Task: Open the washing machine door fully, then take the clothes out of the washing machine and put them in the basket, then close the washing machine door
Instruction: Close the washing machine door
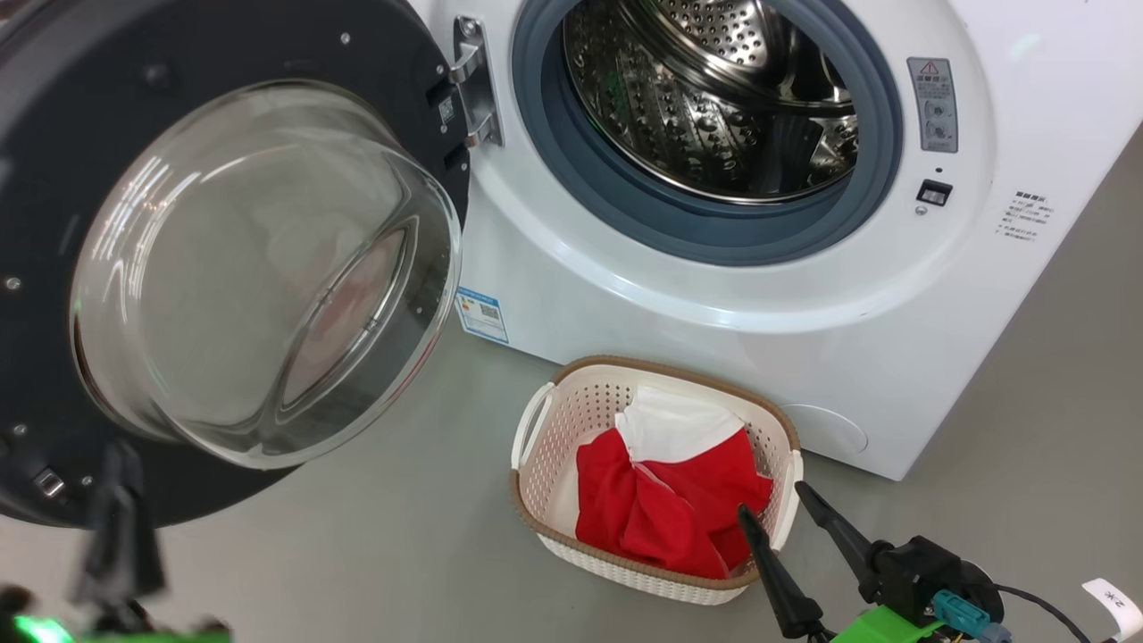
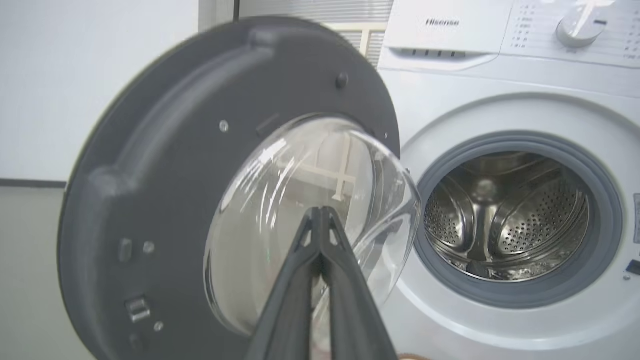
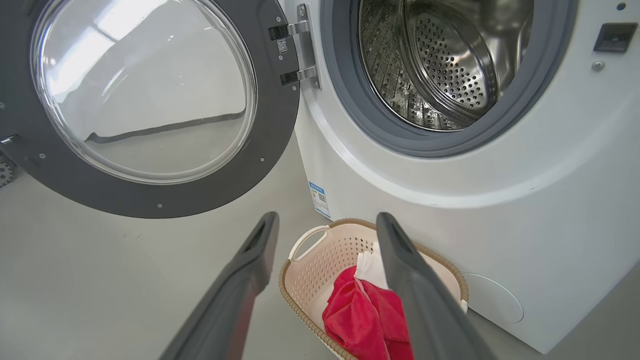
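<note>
The washing machine door (image 1: 223,268) is seen standing wide open to the left of the washing machine (image 1: 714,304). It is hung on the hinge (image 1: 473,80) at the left edge of the machine's mouth, with its glass bowl turned outward. The steel drum (image 1: 714,98) is laid bare inside the grey seal (image 1: 714,232). The basket (image 1: 536,429) is set on the floor (image 1: 357,554) just in front of the washing machine, below its mouth. The clothes (image 1: 679,500) are held in it, red fabric with a white panel on the side toward the machine.

The left gripper (image 2: 320,212) is shown with its fingers pressed together on nothing, raised before the door's glass, left of the washing machine. Whether the glass is touched cannot be told. The right gripper (image 1: 772,498) is spread wide and empty, held in front of the washing machine by the basket's right rim.
</note>
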Available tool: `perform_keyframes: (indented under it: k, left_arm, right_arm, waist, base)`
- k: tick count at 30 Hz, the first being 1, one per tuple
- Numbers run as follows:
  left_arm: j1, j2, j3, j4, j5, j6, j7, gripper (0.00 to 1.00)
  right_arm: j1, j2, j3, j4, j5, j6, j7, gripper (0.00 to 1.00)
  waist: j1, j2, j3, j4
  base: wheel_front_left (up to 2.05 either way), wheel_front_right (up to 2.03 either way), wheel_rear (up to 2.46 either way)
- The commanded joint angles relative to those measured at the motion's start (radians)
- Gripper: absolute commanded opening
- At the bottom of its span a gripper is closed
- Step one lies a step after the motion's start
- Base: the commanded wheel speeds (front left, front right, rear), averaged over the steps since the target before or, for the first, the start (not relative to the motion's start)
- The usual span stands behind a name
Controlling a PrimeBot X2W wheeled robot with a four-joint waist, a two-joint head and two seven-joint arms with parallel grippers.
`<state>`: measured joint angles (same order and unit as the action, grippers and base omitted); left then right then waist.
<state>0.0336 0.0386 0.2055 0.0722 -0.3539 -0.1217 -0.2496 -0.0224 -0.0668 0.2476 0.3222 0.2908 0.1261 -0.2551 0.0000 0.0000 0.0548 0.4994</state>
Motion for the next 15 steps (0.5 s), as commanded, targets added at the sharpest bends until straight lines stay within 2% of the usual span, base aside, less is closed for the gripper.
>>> perform_keyframes:
  k: [1,3,8,11,12,13,14,15]
  left_arm:
    - [-0.080,0.014,0.069,-0.087,0.029,-0.006,-0.012,0.00]
    - [-0.131,0.038,0.103,-0.152,0.033,-0.008,-0.012,0.00]
    - [-0.269,0.189,0.176,-0.252,0.014,-0.009,-0.012,0.00]
    - [-0.357,0.289,0.235,-0.215,-0.040,-0.009,-0.012,0.00]
    - [-0.411,0.356,0.262,-0.166,-0.082,-0.009,-0.012,0.00]
    - [-0.436,0.390,0.269,-0.138,-0.102,-0.009,-0.012,0.00]
    - [-0.436,0.390,0.269,-0.138,-0.102,-0.009,-0.012,0.00]
    - [-0.484,0.436,0.278,-0.064,-0.172,-0.009,-0.012,0.00]
  right_arm:
    - [-0.013,0.000,0.016,-0.025,-0.002,0.005,-0.007,1.00]
    - [-0.016,0.002,0.011,-0.025,-0.005,0.005,-0.007,1.00]
    - [-0.022,0.005,-0.003,-0.024,-0.012,0.005,-0.007,1.00]
    - [-0.026,0.008,-0.009,-0.025,-0.015,0.005,-0.007,1.00]
    - [-0.028,0.009,-0.015,-0.028,-0.016,0.005,-0.007,1.00]
    - [-0.028,0.010,-0.018,-0.029,-0.017,0.005,-0.007,1.00]
    - [-0.028,0.010,-0.018,-0.029,-0.017,0.005,-0.007,1.00]
    - [-0.027,0.012,-0.023,-0.030,-0.018,0.005,-0.007,1.00]
  waist:
    - [0.0000,0.0000,0.009,0.003]
    - [0.0000,0.0000,0.018,0.006]
    - [0.0000,0.0000,0.030,0.010]
    - [0.0000,0.0000,0.037,0.011]
    - [0.0000,0.0000,0.043,0.013]
    - [0.0000,0.0000,0.045,0.013]
    - [0.0000,0.0000,0.045,0.013]
    - [0.0000,0.0000,0.046,0.014]
  base:
    - [0.00,0.00,0.00]
    - [0.00,0.00,0.00]
    - [0.00,0.00,0.00]
    - [0.00,0.00,0.00]
    - [0.00,0.00,0.00]
    - [0.00,0.00,0.00]
    - [0.00,0.00,0.00]
    - [0.00,0.00,0.00]
